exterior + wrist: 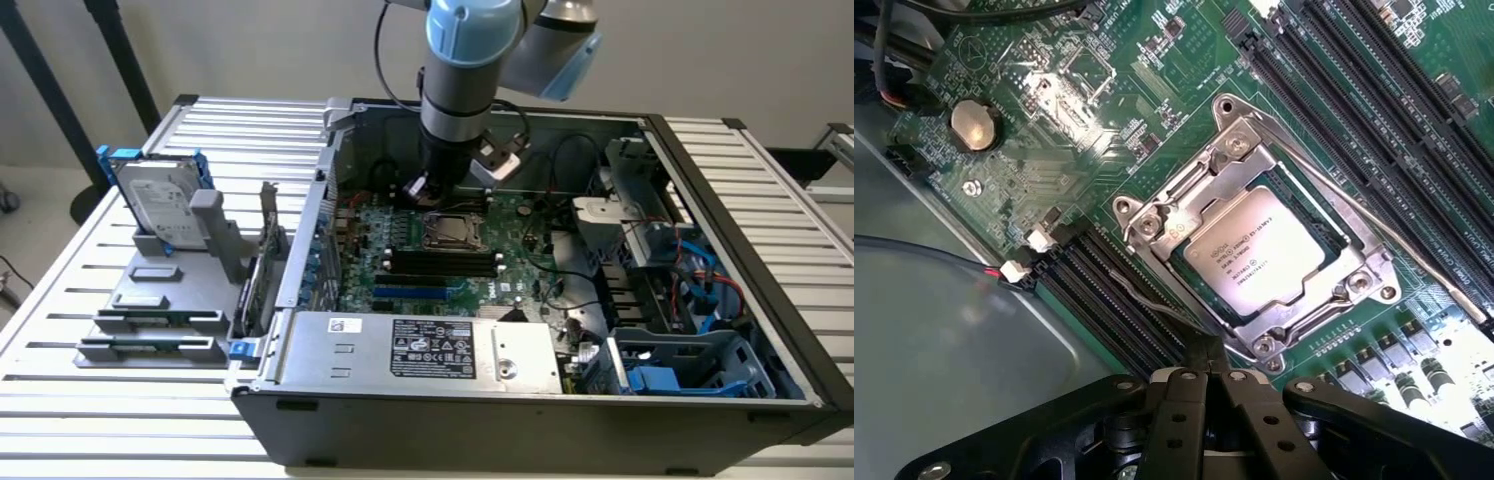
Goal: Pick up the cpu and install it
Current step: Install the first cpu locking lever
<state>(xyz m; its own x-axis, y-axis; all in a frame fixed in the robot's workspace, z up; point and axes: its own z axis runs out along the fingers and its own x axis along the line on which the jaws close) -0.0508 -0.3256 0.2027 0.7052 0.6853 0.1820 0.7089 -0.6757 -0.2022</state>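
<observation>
The cpu [1264, 255] is a flat square chip with a silvery top plate. It lies in the motherboard socket, framed by the metal socket bracket [1154, 222]. In the exterior view the cpu [450, 232] sits in the middle of the green motherboard [521, 280] inside the open computer case. My gripper [1204, 352] is shut, its black fingers pressed together with nothing between them. It hangs just off one corner of the socket, and in the exterior view the gripper [424, 190] hovers just behind the socket.
A hard drive in a blue bracket [158, 205] stands on a grey stand at the exterior view's left, with memory sticks [154, 322] in front of it. The power supply [414, 350] fills the case's near side. Black memory slots [1354, 90] and cables flank the socket.
</observation>
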